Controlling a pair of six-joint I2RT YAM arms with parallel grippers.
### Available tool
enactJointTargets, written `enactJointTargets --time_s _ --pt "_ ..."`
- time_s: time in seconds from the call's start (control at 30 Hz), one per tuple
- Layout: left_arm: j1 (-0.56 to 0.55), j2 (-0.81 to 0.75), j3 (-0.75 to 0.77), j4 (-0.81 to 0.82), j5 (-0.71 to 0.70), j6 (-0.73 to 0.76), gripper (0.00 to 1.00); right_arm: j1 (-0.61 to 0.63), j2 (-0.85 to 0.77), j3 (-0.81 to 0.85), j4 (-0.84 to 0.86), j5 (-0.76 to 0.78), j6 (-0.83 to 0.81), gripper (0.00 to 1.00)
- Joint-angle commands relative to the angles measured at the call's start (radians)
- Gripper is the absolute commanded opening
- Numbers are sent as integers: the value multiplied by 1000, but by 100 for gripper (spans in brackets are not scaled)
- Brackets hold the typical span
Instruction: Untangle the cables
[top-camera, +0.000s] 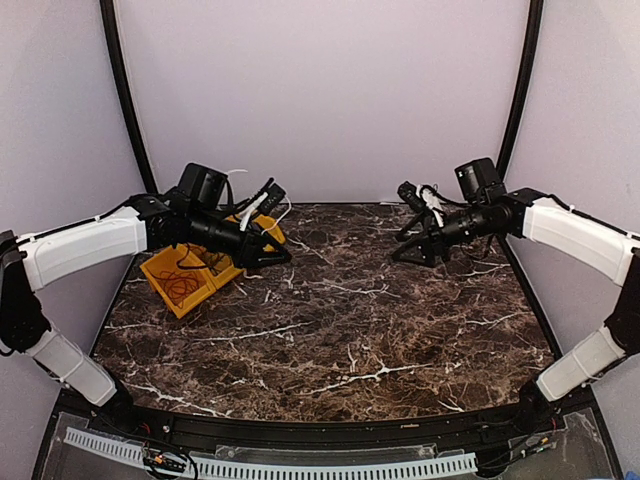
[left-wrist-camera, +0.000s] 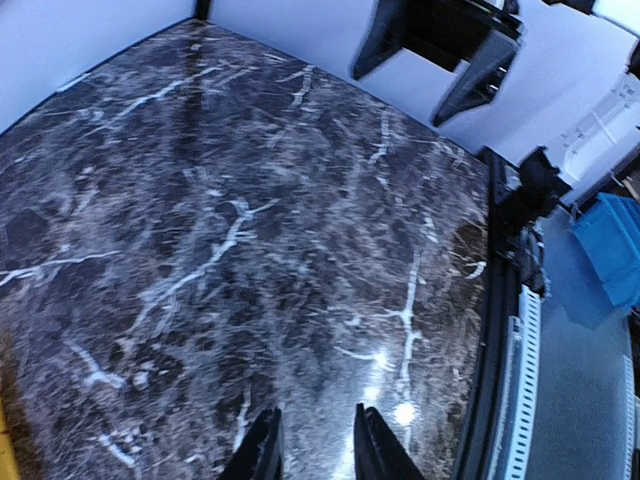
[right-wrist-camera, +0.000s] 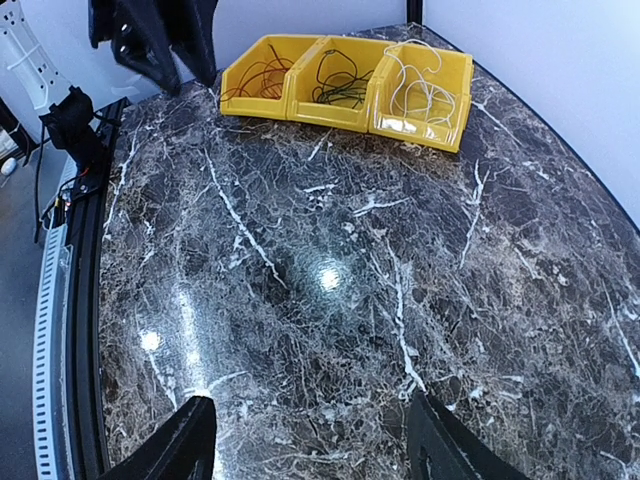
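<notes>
**Top view:** A row of yellow bins (top-camera: 152, 268) is seen at the far-left of the table (top-camera: 340, 340). The red-orange cable (top-camera: 182, 285) is coiled in the end bin nearest the arm bases. The other bins are covered by the left arm. The left gripper (top-camera: 268, 252) is held just beside the bins, on their table-centre side. The right gripper (top-camera: 412, 250) is held well apart from the bins, across the table. Jaw states cannot be told here.

**Left wrist view:** Only a sliver of a yellow bin is shown at the left edge, beside bare marble. The left fingers (left-wrist-camera: 262, 450) are seen narrowly apart, with nothing between them.

**Right wrist view:** All three bins are shown, which no other view gives. The red-orange cable is in one end bin, the black cable (right-wrist-camera: 340, 85) in the middle bin and the white cable (right-wrist-camera: 415, 90) in the other end bin. The white cable is seen crossing a bin wall. The right fingers (right-wrist-camera: 190, 445) are spread wide and nothing is held.

**Step:** The cables are judged separated, one per bin, but the task does not look done yet. A further grasp seems called for. Next, the white cable would likely be grasped at the bins, with care that no loop is snagged.
</notes>
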Motion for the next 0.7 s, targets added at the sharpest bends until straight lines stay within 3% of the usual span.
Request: enactJointTargets --time_s 0.0,0.1,0.27,0.43,0.67 --pt "-62 40 -3 47 207 5 31 30 -36 74 -3 -13 -35 67" --pt "-119 88 49 35 257 4 35 64 -47 92 30 6 -50 67" --pt "-187 129 101 22 217 -8 39 106 -34 110 72 3 -41 67" --pt "-202 127 82 74 162 -49 39 142 -6 116 25 -107 -55 70" --pt "-203 128 67 101 45 -93 38 186 -28 111 26 -296 43 86"
